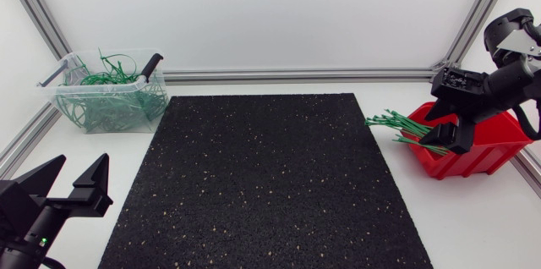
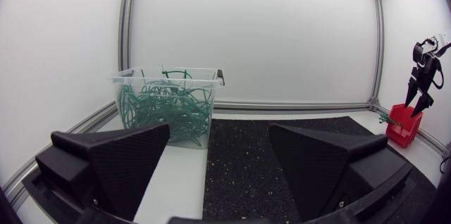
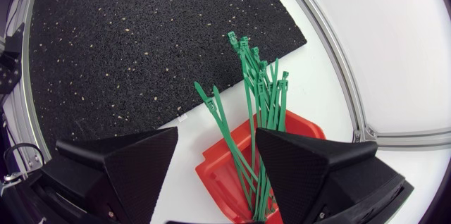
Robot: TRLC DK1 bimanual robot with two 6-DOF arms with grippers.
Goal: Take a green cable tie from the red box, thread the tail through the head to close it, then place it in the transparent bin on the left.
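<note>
The thin green plastic cable ties lie as a loose bundle in the small red plastic box, which stands at the right side of the table, just beside the black speckled rubber mat. Their long axis goes from the inside of the box out over its rim toward the mat. The square heads point to the mat and the tails stay down in the box. Two ties lie a little apart from the others, slanted.

The right gripper hangs over the box with its two fingers wide apart and holds nothing. I think one of these separate ties is the best choice: the fingers should close across its axis, near the middle, so that only one comes up.

The left gripper rests at the near left corner, its fingers also apart. The transparent plastic bin stands at the far left.
</note>
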